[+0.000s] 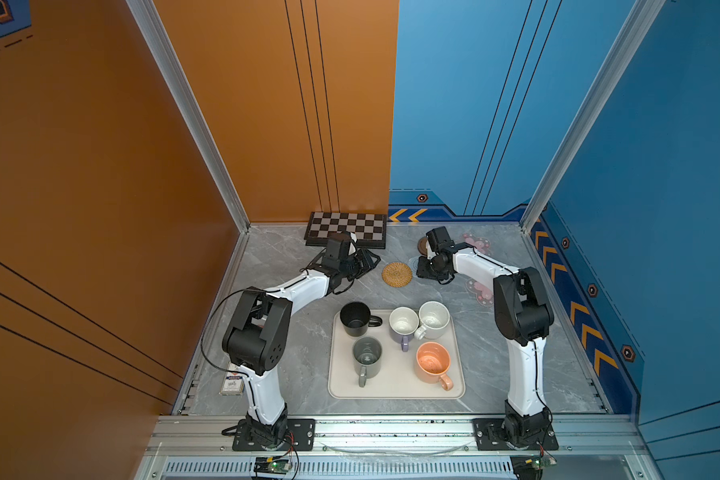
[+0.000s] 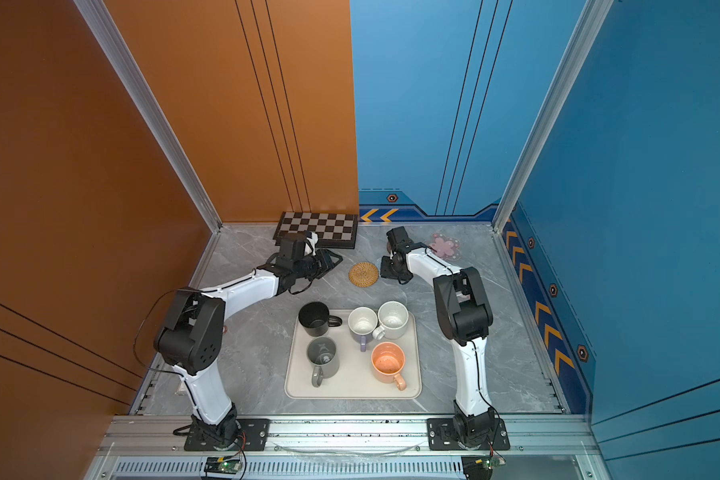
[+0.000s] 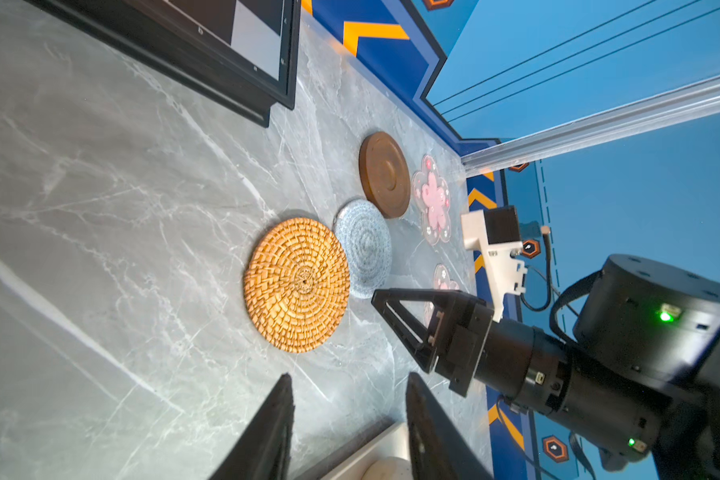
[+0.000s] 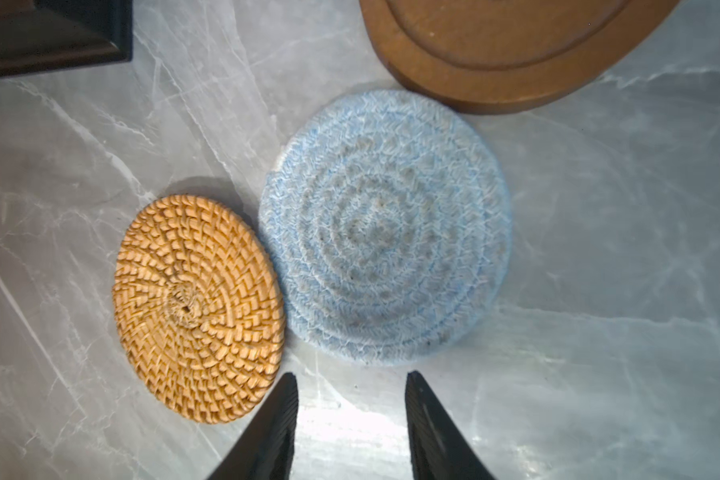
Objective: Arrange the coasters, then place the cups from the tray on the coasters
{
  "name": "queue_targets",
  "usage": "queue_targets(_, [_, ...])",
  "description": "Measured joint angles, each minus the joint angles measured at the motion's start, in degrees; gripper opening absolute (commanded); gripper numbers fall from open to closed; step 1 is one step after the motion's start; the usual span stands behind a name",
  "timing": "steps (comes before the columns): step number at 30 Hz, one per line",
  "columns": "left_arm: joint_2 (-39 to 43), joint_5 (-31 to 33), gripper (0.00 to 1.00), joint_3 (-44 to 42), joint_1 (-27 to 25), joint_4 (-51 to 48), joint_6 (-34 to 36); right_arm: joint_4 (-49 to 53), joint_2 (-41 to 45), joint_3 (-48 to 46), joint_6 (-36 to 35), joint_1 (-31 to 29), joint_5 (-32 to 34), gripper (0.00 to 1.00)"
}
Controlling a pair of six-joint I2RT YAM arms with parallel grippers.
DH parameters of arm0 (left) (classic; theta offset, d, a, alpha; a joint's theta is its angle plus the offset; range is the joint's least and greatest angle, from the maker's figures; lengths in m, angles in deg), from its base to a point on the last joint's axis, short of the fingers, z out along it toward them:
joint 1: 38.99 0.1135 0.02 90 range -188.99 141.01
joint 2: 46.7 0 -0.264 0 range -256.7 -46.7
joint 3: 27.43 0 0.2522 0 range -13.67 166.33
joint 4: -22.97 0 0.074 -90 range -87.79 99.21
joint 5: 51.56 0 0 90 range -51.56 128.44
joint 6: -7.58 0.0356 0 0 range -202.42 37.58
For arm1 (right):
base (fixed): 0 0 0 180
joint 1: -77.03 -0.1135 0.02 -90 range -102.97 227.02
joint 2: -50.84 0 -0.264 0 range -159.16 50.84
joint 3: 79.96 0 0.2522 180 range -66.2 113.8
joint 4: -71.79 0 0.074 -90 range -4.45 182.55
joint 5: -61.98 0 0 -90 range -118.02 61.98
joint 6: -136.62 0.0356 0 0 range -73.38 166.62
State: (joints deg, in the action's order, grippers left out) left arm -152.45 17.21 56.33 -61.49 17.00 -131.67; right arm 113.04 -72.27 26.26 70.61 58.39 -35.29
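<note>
Noting both arms stretched toward the far half of the desk.

- The left claw has its fingers apart with nothing between them. It hangs to the left of the rattan coaster and is apart from it.
- The right claw also has its fingers apart and empty. The tips are just short of the rim of the crochet coaster. Cannot tell whether they touch the desk.
- The rattan coaster and the crochet coaster lie flat, edge to edge, behind the tray.
- The wooden disc lies just beyond the crochet coaster, toward the back wall.
- The far flower coaster lies near the back right corner.
- The near flower coaster lies closer to the front, partly hidden by the right arm in both top views.
- The tray sits front centre with all five cups upright on it.
- Back row: the black cup, the lavender cup and the speckled cup.
- Front row: the grey cup and the peach cup.
- The speckled cup's handle touches the lavender cup.
- The chequered board lies against the back wall, behind the left claw.
</note>
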Motion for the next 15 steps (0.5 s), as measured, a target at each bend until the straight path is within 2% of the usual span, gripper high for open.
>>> queue_targets(15, [-1.2,0.1,0.45,3.5,-0.6,-3.5,0.4,-1.2,-3.0,2.2,0.0,1.2,1.4,0.43])
